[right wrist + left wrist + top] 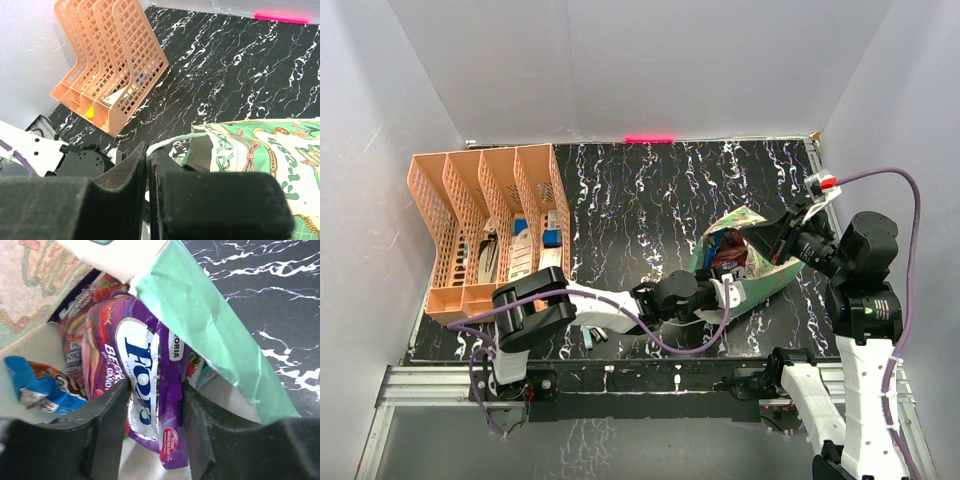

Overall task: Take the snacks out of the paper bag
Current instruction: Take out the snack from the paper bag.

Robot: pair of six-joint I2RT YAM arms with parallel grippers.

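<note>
The cream and green paper bag [767, 283] lies on its side at the right of the table, mouth open. My left gripper [713, 296] reaches into the mouth. In the left wrist view it [155, 390] is closing on a purple packet [145, 350] that fills the gap between its fingers. A red packet [75, 322] and a blue packet [35, 387] lie behind it in the bag [200, 315]. My right gripper [772, 238] is at the bag's far edge. In the right wrist view it [148, 150] is shut on the rim of the bag [265, 145].
The orange slotted tray [485, 225] stands at the far left with small items in its slots; it also shows in the right wrist view [115, 65]. A small teal item [590, 337] lies by the left arm near the front edge. White walls surround the table.
</note>
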